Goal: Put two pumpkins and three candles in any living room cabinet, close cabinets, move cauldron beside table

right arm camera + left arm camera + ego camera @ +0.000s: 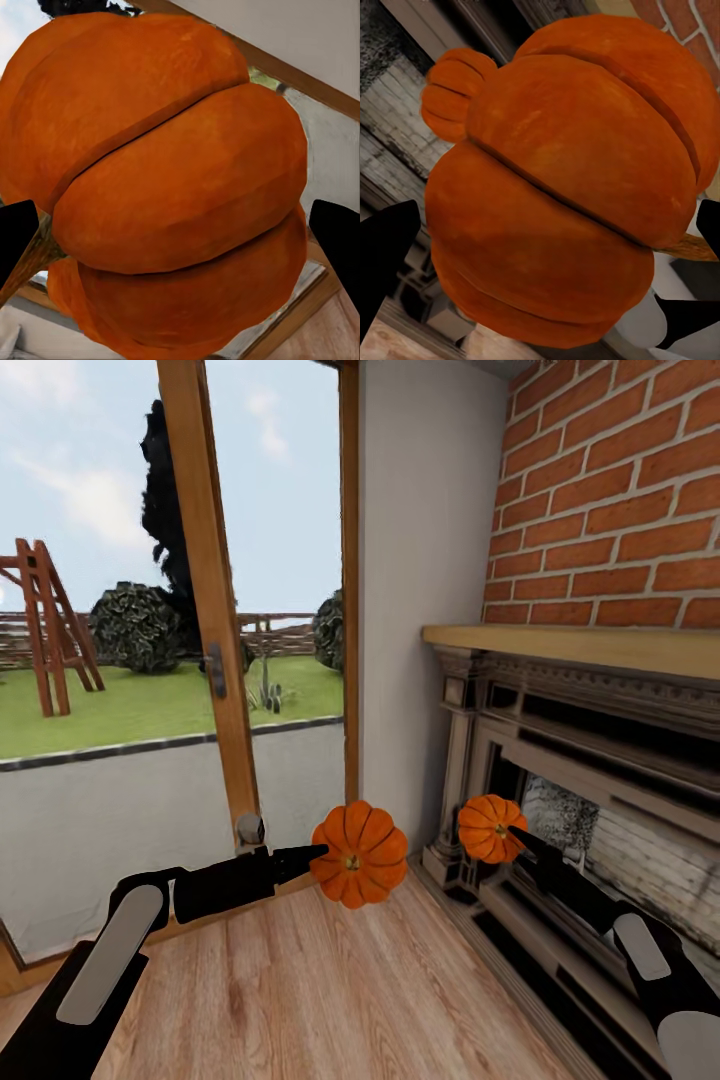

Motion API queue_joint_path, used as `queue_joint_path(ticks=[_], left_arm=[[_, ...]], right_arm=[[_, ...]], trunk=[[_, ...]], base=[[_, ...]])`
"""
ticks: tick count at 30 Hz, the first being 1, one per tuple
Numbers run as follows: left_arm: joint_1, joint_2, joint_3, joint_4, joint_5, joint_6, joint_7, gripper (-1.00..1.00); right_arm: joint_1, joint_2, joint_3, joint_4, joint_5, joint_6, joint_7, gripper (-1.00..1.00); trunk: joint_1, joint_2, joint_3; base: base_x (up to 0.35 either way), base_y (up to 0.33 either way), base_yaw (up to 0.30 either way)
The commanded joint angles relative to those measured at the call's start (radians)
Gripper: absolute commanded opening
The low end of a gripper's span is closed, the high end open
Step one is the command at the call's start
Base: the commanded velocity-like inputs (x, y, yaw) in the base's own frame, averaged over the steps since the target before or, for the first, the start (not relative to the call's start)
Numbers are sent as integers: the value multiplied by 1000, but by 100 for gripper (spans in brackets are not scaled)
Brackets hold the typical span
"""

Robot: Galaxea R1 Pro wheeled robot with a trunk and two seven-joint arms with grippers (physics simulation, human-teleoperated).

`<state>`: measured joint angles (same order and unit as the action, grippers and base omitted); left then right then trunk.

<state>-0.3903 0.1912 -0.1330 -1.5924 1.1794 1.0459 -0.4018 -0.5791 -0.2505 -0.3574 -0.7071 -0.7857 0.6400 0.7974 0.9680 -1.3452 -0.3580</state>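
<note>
Both arms are raised, each carrying an orange ribbed pumpkin above the light wood floor. My left gripper [325,853] is shut on the larger pumpkin [360,854], which looms close between the black fingers [382,255] in the left wrist view as pumpkin [562,187]. Beyond it there, the other pumpkin [456,94] shows small. My right gripper [510,832] is shut on the smaller pumpkin [488,828] in front of the fireplace; up close it is pumpkin [165,187] with black fingers [336,240] on both sides.
A brick fireplace [600,760] with a wooden mantel stands at the right, its hearth step running along the floor. A tall glass door [215,660] with a wood frame is at the left, with a white wall strip [420,580] between them. Bare plank floor [330,990] lies below the arms.
</note>
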Motion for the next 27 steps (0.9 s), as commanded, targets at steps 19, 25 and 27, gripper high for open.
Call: queue_joint_path(ticks=[19, 25, 27], left_arm=[[-1, 0, -1, 0, -6, 1, -8, -100], [-1, 0, -1, 0, -6, 1, -8, -100], [-1, 0, -2, 0, -6, 1, -8, -100]], right_arm=[[-1, -2, 37, 2, 0, 10, 30, -100], [-1, -1, 42, 1, -9, 8, 34, -100], [-1, -1, 44, 1, -10, 7, 34, -100]], trunk=[[-42, 77, 33], [-65, 119, 52], [-73, 133, 58]], base=[[0, 0, 0], [0, 0, 0], [0, 0, 0]])
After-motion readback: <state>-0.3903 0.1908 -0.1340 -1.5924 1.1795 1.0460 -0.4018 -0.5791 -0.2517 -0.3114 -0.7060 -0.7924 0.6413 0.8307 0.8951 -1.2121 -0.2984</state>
